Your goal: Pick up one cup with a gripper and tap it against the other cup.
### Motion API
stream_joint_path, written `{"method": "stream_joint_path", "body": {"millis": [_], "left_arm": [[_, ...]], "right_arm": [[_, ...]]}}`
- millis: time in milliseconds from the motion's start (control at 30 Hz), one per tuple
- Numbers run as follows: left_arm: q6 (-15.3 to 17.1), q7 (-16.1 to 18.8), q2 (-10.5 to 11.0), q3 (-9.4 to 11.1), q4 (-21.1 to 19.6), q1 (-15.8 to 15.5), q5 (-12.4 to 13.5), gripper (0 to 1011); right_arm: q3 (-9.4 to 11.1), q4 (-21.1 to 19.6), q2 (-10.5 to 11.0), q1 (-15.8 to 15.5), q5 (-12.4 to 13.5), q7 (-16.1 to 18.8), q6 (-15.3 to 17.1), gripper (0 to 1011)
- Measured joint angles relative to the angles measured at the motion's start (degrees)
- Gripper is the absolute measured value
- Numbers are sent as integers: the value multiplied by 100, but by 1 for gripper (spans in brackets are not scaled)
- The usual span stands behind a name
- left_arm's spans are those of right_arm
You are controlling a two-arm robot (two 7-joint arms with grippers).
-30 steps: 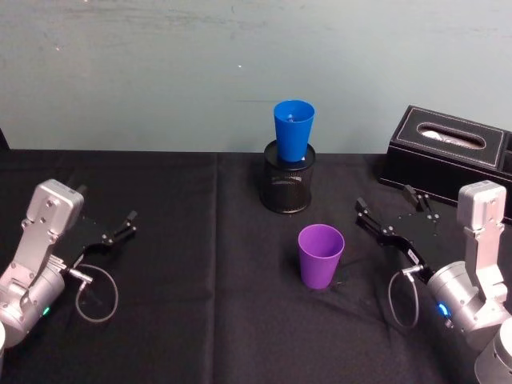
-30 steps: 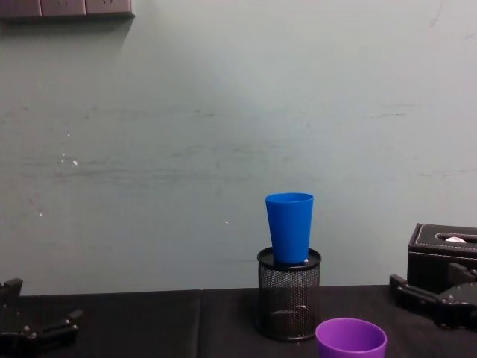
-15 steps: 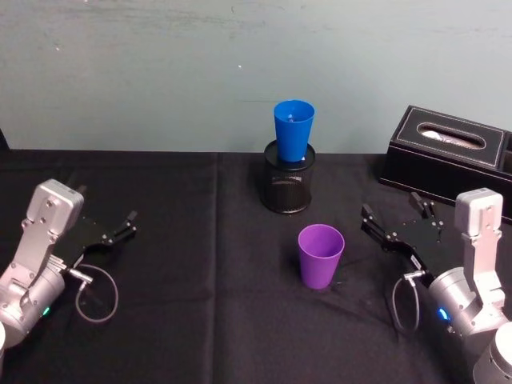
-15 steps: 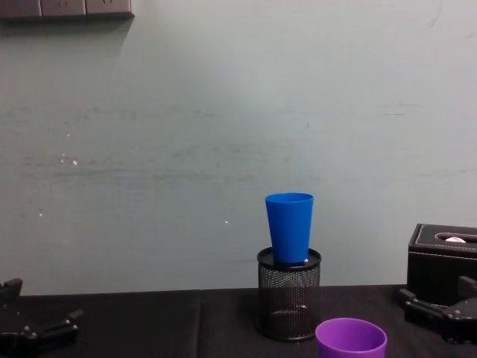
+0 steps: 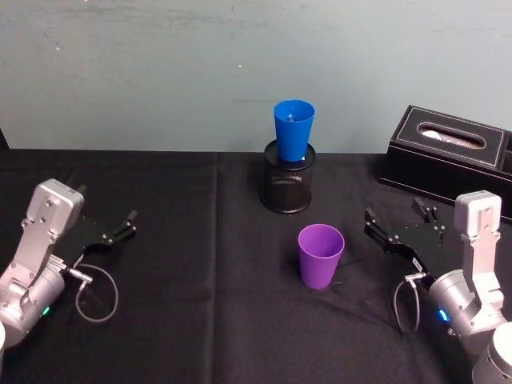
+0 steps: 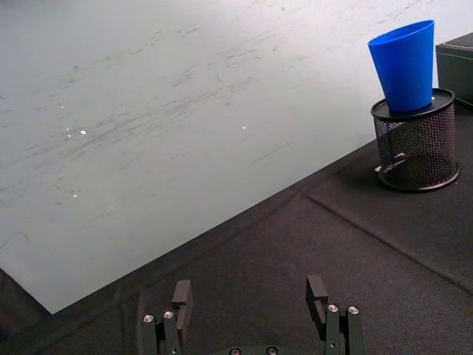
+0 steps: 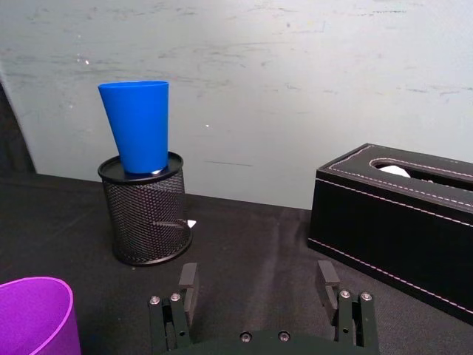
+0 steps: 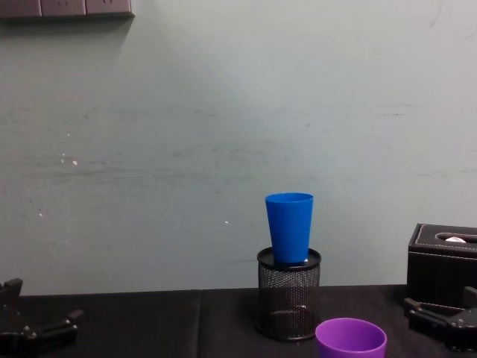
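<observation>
Overhead, a black cloth (image 5: 200, 320) covers the table beneath a pale green wall (image 5: 160, 72). At the left, the left gripper (image 5: 120, 226) rests low over the cloth, jaws spread and empty. Centre back, the blue cup (image 5: 293, 130) stands upright on an upturned black mesh pen holder (image 5: 287, 188); nearer, the purple cup (image 5: 321, 255) stands on the cloth, apart from both. To its right, the right gripper (image 5: 398, 226) hovers near it, jaws spread, before a black tissue box (image 5: 444, 156).

**A:** What am I operating in?

**B:** I read it as an office or lab test bench: black cloth-covered table (image 5: 200, 264), plain pale wall (image 5: 160, 72), mesh pen holder (image 5: 287, 187), black leather tissue box (image 5: 448, 156), wall sockets (image 8: 67, 7).
</observation>
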Motion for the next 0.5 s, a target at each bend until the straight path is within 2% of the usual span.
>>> {"method": "stream_joint_path", "body": {"millis": [500], "left_arm": [[0,0,0,0,0,0,0,1011]], "right_arm": [[-3,1,0,3,-1,4,7,1003]]}}
